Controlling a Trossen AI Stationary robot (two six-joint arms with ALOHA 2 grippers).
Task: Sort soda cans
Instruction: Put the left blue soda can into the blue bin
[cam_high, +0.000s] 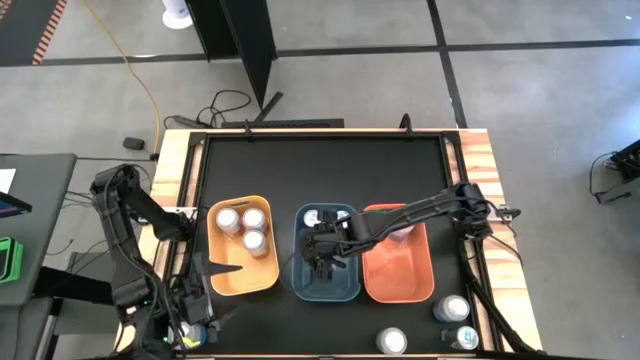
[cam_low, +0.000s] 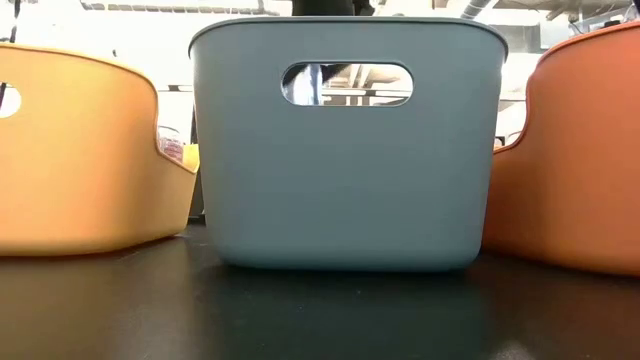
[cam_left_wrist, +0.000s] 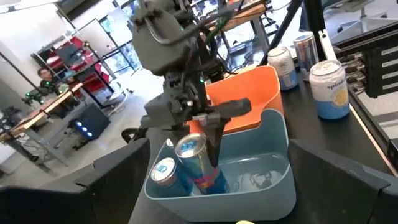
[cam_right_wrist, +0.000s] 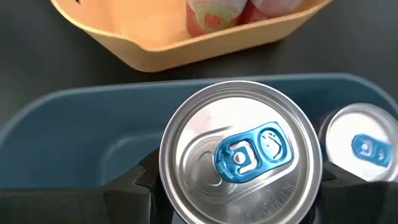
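Note:
My right gripper (cam_high: 322, 258) reaches from the table's right side over the blue bin (cam_high: 300, 280) and is shut on a blue-and-red soda can (cam_left_wrist: 200, 167), which tilts inside the bin. A second can (cam_left_wrist: 163, 172) stands in the same bin beside it. Three cans (cam_high: 246, 226) stand in the yellow-orange bin (cam_high: 240, 282). My left gripper (cam_high: 222, 266) hovers open at that bin's left side, pointing toward the blue bin, with nothing between its fingers. My right gripper pinches the can's side wall just below its silver top (cam_right_wrist: 239, 155), one finger (cam_right_wrist: 134, 190) on each side. The fingers come from above, slanting in from the table's right. The can tilts within the bin; whether its bottom touches the floor, I cannot tell.
The red-orange bin (cam_high: 400, 285) stands right of the blue one. Three loose cans (cam_high: 452, 308) (cam_high: 392, 341) (cam_high: 463, 337) stand near the table's front right corner. Wooden rails edge the black table (cam_high: 320, 170), with open surface toward its far side.

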